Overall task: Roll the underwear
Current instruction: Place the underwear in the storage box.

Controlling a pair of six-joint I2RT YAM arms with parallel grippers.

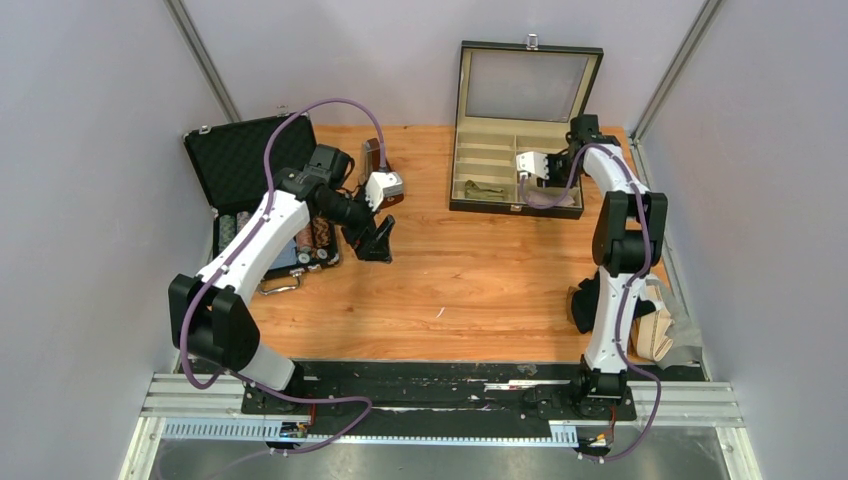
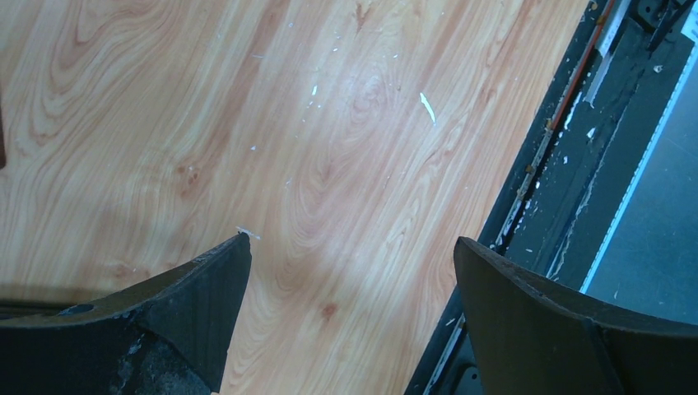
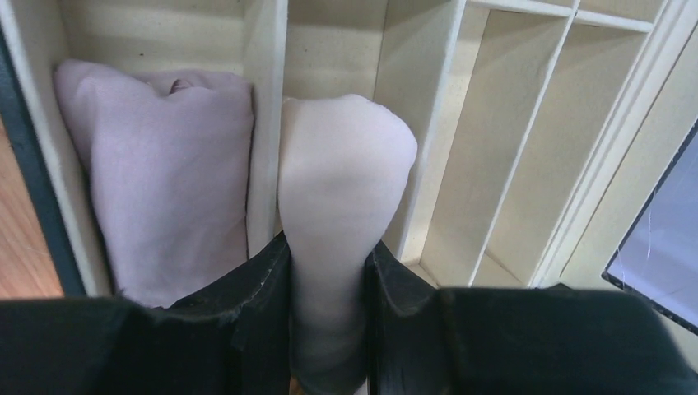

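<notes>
Pinching a cream roll [image 3: 342, 197] over the tray, right jaws clamp; left jaws gape.

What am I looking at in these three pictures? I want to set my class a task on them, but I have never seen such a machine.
Two white robot arms stand bolted at the near edge of a wooden table. One picture looks down from above; the others come from a camera on each wrist. The left gripper is open over bare wood, holding nothing. The right gripper is shut on a rolled cream-beige cloth, over a slot of the divided beige wooden box. A pale pink rolled cloth lies in the next slot. An open black case stands at the left.
</notes>
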